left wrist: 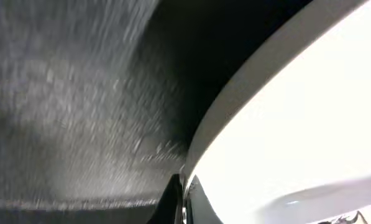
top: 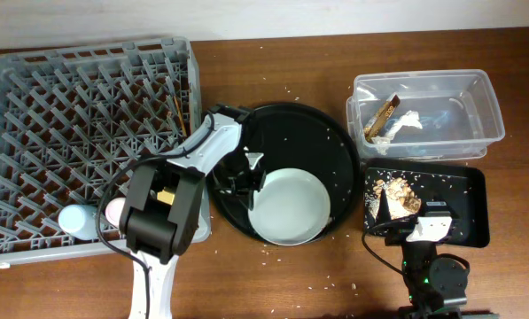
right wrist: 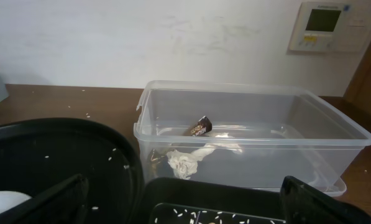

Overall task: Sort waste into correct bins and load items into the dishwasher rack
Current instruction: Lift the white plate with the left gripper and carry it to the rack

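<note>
One pink cup (top: 113, 211) — half-hidden, plate (left wrist: 297, 124) blurred

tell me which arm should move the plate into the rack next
Left. Its fingers are at the left rim of the plate, and the rack sits on that side. The right arm hangs at the black tray, farther from both.

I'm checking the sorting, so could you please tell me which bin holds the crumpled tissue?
The clear plastic tub, behind the shallow black tray; the white tissue lies inside it beside the gold-brown wrapper, while the tray holds brownish scraps.
</note>
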`<state>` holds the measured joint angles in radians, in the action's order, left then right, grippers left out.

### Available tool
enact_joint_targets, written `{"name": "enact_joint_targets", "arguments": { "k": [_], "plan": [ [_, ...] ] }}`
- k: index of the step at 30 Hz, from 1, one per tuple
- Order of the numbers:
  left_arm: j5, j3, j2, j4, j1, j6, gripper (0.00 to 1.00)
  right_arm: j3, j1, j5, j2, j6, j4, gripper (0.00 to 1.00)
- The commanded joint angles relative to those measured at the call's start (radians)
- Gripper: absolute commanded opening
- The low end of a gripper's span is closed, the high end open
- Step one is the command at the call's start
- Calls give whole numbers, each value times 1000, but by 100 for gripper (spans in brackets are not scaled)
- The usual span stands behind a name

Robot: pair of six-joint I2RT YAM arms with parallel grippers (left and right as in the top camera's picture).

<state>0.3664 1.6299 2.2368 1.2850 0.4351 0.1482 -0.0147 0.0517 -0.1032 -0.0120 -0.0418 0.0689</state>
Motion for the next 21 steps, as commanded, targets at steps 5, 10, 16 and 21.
{"name": "enact_joint_targets", "arguments": {
  "k": [5, 10, 16, 21],
  "plan": [
    [-103, 565, 27, 315, -69, -43, 0, 9, -7, 2, 5, -3, 2, 98],
    [-706, 821, -178, 403, -212, 140, 0, 9, -7, 2, 5, -3, 2, 98],
    [-1102, 576, -233, 399, -492, 306, 0, 9, -7, 2, 5, -3, 2, 98],
    [-1298, 446, -232, 232, -556, 337, 0, 9, -7, 2, 5, -3, 2, 98]
  ]
}}
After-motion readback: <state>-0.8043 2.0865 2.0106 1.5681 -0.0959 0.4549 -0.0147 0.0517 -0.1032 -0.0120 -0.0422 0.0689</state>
